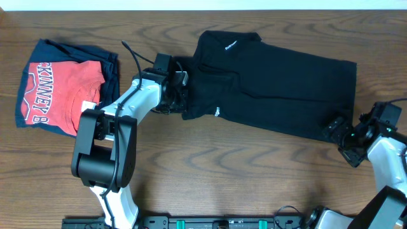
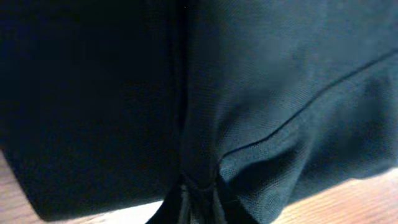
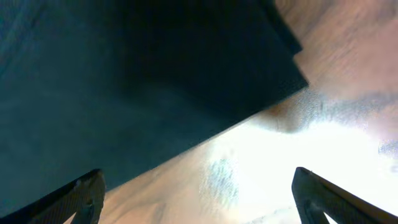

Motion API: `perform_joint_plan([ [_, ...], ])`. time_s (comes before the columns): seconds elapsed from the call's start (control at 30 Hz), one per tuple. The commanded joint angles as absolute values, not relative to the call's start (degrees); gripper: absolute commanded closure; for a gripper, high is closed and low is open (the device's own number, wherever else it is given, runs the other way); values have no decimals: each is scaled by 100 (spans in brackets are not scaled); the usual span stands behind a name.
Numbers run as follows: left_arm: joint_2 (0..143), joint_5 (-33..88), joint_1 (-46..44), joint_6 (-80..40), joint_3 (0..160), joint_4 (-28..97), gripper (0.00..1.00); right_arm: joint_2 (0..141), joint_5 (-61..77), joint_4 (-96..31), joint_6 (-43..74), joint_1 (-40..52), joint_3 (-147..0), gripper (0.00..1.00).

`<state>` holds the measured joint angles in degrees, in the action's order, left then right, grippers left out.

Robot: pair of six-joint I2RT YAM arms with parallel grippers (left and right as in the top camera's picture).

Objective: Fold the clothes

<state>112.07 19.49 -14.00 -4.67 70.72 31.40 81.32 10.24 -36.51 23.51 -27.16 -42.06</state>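
Black shirt sits bunched in your left claw, closed on its 9 o'clock edge; your right claw gapes empty just beside the 4 o'clock corner. Long axis runs 9 to 3 across the tabletop, so each arm owns an end.

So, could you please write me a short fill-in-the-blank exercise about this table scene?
1. The black shirt lies on a ____ table.
2. The red T-shirt rests on a folded ____ garment.
3. The right gripper is ____, with bare table between its fingers.
4. The red T-shirt's block letters are outlined in ____.
Missing words: wooden; navy-blue; open; white.
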Motion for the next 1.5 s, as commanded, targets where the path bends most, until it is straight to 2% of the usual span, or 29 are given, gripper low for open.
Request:
perform_joint_plan([
  [0.0,11236,1603,-1308,-484,7032,3214,92,8337,816,-3323,2272,-2759,-4029,7],
  [0.13,11236,1601,-1210,-482,7032,3275,94,8429,714,-3072,1946,-2759,-4027,12],
  [0.23,11236,1601,-1140,-482,7035,3310,94,8431,395,-3129,2025,-2759,-4027,18],
  [0.37,11236,1601,-1052,-482,7035,3336,94,8440,-64,-3114,2408,-2759,-4027,20],
  [0.53,11236,1601,-996,-480,7035,3336,94,8499,16,-2934,2532,-2757,-4003,49],
  [0.73,11236,1601,-993,-478,7035,3341,94,8663,69,-2091,2644,-2746,-3446,51],
  [0.8,11236,1599,-993,-454,7035,3378,93,8676,91,-1979,2676,-2746,-3347,61],
  [0.9,11233,1566,-991,-311,7037,3511,94,8615,-8,-2095,2644,-2788,-3415,93],
  [0.93,11229,1529,-978,-305,7037,3559,94,8573,-54,-2193,2633,-2818,-3441,99],
  [1.13,11148,1514,-709,-303,7052,3885,94,8036,-366,-3201,2735,-3109,-3653,99],
  [1.33,10667,1511,-486,-97,7063,4077,92,7572,-499,-3616,2781,-3111,-3653,99],
  [1.4,10447,1406,-489,-1,7063,4193,86,7548,-497,-3660,2779,-3111,-3653,91],
  [1.47,10230,1319,-489,-1,7063,4368,64,7548,-493,-3699,2777,-3111,-3653,66],
])
